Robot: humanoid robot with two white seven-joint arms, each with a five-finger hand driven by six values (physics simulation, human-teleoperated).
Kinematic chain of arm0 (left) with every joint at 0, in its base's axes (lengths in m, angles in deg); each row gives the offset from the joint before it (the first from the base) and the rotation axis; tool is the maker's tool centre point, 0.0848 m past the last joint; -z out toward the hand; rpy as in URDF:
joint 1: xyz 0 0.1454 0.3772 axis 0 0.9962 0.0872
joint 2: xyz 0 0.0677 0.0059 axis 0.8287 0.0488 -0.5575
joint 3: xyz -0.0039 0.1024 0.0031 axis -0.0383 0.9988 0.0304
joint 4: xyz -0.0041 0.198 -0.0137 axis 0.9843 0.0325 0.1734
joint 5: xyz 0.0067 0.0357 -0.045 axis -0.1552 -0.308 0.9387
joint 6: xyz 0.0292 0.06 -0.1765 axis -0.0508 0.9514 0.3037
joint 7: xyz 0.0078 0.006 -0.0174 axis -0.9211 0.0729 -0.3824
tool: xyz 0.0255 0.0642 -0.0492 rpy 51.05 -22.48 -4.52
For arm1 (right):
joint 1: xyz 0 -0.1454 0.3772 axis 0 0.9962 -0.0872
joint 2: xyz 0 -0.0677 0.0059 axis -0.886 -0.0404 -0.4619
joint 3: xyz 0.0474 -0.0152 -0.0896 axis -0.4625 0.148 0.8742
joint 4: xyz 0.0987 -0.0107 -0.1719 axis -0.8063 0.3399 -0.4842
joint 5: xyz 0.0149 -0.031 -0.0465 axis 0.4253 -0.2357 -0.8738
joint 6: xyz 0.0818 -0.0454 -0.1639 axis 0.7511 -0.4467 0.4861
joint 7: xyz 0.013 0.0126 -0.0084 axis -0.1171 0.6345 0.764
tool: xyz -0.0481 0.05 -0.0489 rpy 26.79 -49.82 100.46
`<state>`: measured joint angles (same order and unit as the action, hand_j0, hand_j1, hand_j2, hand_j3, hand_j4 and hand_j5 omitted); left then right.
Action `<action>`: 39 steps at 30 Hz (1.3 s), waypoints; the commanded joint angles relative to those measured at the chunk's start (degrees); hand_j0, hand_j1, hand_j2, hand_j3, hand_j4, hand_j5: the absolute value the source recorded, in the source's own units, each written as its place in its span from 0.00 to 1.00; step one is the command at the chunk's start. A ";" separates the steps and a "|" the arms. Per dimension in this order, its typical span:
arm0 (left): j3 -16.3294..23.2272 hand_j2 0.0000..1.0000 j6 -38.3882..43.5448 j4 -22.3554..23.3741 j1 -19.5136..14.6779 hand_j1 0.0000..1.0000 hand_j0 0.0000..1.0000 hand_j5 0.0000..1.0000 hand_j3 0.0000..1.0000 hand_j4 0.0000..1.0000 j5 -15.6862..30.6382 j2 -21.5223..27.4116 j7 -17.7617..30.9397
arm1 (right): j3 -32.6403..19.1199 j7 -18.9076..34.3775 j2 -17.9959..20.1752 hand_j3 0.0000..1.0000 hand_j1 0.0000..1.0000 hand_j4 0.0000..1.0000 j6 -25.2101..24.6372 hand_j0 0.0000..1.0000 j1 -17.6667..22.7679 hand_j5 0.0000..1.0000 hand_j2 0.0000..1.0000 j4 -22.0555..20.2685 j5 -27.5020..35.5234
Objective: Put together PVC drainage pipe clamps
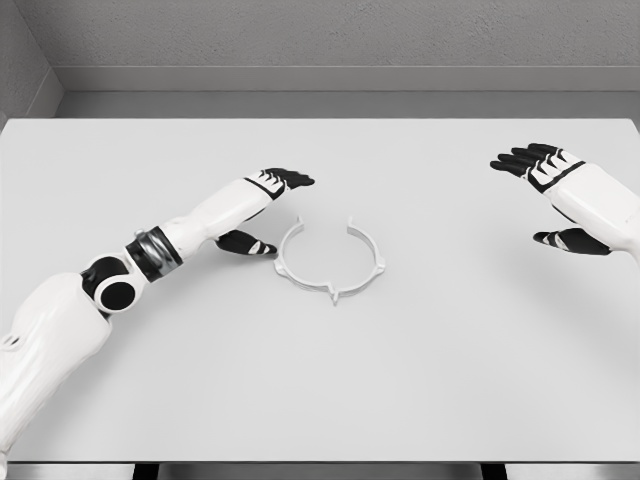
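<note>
Two glossy white arms with black fingers, black-and-white joint discs, a ribbed grey wrist band.

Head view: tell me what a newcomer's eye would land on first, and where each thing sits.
First, the white open-ring pipe clamp lying flat near the middle of the pale table, its gap facing away from the robot. Next, the left robot hand, open, right beside the clamp's left edge. The right robot hand hovers open far off toward the table's right side.

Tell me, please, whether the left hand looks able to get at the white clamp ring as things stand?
Probably yes: the left hand hangs open just beside the clamp ring, with only bare table between them.
</note>
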<state>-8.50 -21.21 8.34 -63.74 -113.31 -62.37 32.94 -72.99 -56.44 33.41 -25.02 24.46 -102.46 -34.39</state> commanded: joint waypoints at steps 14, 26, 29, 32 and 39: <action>0.27 1.00 0.00 -0.02 0.18 1.00 1.00 1.00 1.00 1.00 0.36 -3.13 0.06 | 0.16 -0.08 0.03 1.00 1.00 1.00 -0.09 1.00 0.00 1.00 1.00 -0.30 0.51; -1.84 1.00 0.00 -0.11 -0.09 1.00 1.00 1.00 1.00 1.00 1.32 -1.65 -0.03 | 0.33 -0.17 -0.41 1.00 1.00 1.00 -0.09 1.00 -0.09 1.00 1.00 -0.47 0.51; -1.14 1.00 0.00 -1.33 0.26 1.00 1.00 1.00 1.00 1.00 1.32 0.29 -0.03 | 0.33 -0.17 -0.41 1.00 1.00 1.00 -0.09 1.00 -0.09 1.00 1.00 -0.47 0.51; -0.87 1.00 0.00 -3.97 2.02 1.00 1.00 1.00 1.00 1.00 1.24 2.31 -0.03 | 0.33 -0.25 -0.41 1.00 1.00 1.00 -0.09 1.00 -0.09 1.00 1.00 -0.47 0.51; -0.78 1.00 0.00 -5.73 3.08 1.00 1.00 1.00 1.00 1.00 0.97 3.11 -0.03 | 0.33 -0.25 -0.41 1.00 1.00 1.00 -0.09 1.00 -0.09 1.00 1.00 -0.56 0.51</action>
<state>-9.26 -21.21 2.98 -60.66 -112.58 -59.41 32.94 -72.65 -56.65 32.96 -25.01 24.46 -102.94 -34.28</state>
